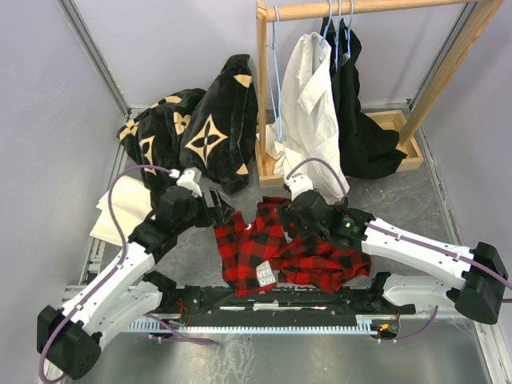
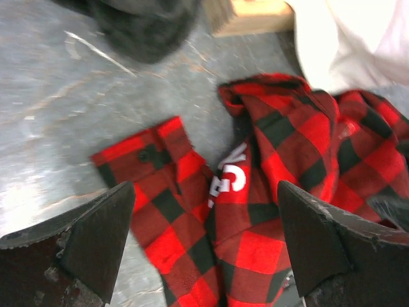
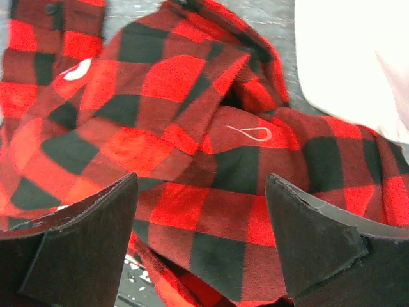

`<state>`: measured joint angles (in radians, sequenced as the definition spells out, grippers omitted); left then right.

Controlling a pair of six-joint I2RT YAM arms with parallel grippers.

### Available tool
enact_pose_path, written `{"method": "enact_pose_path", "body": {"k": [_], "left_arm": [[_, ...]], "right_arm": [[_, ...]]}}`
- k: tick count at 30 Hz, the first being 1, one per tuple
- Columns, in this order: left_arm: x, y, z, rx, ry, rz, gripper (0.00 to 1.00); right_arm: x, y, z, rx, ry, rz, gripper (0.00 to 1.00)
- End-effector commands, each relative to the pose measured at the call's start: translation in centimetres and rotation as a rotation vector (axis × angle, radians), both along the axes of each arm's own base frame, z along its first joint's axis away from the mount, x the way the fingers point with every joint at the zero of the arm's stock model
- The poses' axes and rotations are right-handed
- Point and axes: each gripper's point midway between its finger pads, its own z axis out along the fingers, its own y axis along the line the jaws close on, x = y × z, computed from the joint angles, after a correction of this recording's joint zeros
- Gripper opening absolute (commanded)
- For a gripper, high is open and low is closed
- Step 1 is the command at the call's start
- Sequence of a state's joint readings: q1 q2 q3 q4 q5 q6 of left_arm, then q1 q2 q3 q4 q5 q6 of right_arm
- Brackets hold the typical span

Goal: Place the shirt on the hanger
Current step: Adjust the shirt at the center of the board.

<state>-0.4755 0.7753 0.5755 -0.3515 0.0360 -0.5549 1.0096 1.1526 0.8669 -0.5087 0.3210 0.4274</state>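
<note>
The red-and-black plaid shirt (image 1: 280,250) lies crumpled on the grey table between my two arms, with white lettering (image 2: 231,177) showing on a fold. My left gripper (image 1: 220,210) hovers at the shirt's left edge. In the left wrist view this gripper (image 2: 204,240) is open, with plaid cloth (image 2: 255,211) below it and nothing between the fingers. My right gripper (image 1: 284,220) is over the shirt's upper middle. Seen from its own wrist, the right gripper (image 3: 201,240) is open just above the plaid (image 3: 192,128). A light-blue wire hanger (image 1: 276,76) hangs empty at the left end of the rail.
A wooden clothes rail (image 1: 360,8) at the back carries a white shirt (image 1: 308,104) and a black garment (image 1: 360,120). Its wooden base (image 2: 255,16) is close behind the plaid shirt. Black fabric with tan motifs (image 1: 204,128) is piled at the back left, and a pale cloth (image 1: 116,212) lies by the left arm.
</note>
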Motion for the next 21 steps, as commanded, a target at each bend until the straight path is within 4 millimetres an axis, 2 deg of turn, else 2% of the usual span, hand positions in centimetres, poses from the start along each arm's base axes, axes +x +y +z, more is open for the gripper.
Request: {"method": "enact_pose_path", "body": {"k": [1,3,5,6,10,13,15,19,21], "left_arm": [[-0.5,-6.2,2.3,-0.153,-0.083,-0.187,0.97],[-0.9,-8.0,1.6,-0.111,-0.087,-0.217,0.97],[-1.0,-9.4,-0.2,-0.068,-0.057,-0.236,0.97],[-1.0,-10.0,-0.4,-0.07,-0.054,-0.247,0.97],[-0.7,-11.5,-3.7,-0.016,0.002,-0.259,0.97],[-0.7,-12.5,-4.7,-0.009,0.017,-0.278,0.95],[-1.0,-13.3,-5.2,-0.02,0.03,-0.315,0.82],[-1.5,-14.1,-6.9,-0.023,0.09,-0.348,0.48],[-1.9,-13.9,-7.8,-0.015,0.117,-0.35,0.28]], "right_arm": [[2.0,-3.3,-0.2,0.021,-0.024,-0.256,0.87],[1.9,-4.5,-0.3,0.042,-0.019,-0.304,0.87],[1.5,-5.4,-0.4,0.059,-0.019,-0.32,0.87],[1.3,-5.6,-0.5,0.067,-0.018,-0.319,0.87],[0.4,-6.3,-0.8,0.076,-0.005,-0.301,0.87],[0.1,-6.5,-0.9,0.076,-0.003,-0.288,0.87],[0.0,-6.7,-0.9,0.076,-0.007,-0.29,0.87],[0.0,-6.8,-1.1,0.068,-0.008,-0.292,0.87],[0.0,-6.7,-1.3,0.066,-0.005,-0.291,0.87]]}}
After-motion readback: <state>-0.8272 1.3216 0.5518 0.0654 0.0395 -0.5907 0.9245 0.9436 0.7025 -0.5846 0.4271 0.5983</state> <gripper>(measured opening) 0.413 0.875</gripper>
